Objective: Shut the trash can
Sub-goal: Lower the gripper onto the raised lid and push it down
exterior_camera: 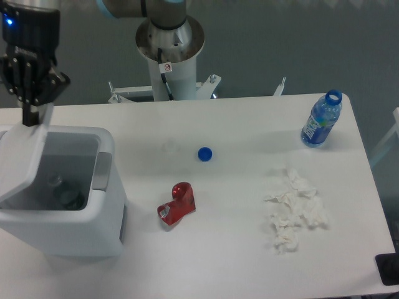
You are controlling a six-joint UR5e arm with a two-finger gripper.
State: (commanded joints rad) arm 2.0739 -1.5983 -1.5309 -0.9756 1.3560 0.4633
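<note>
The trash can (75, 233) is a large white bin at the table's left front. It stands open, and its flat white lid (22, 163) is tilted up over the left side. A grey latch tab (101, 171) sits on its right rim. Some dark items lie inside the bin. My gripper (31, 117) hangs from above at the top left. Its dark fingers are close together, and their tips are at the raised lid's upper edge. It holds nothing.
A red crushed object (177, 204) lies right of the bin. A blue bottle cap (204, 153) lies mid-table. An uncapped blue water bottle (321, 121) stands at the far right. Crumpled white tissues (294, 208) lie at the right front. The robot base (169, 53) is behind the table.
</note>
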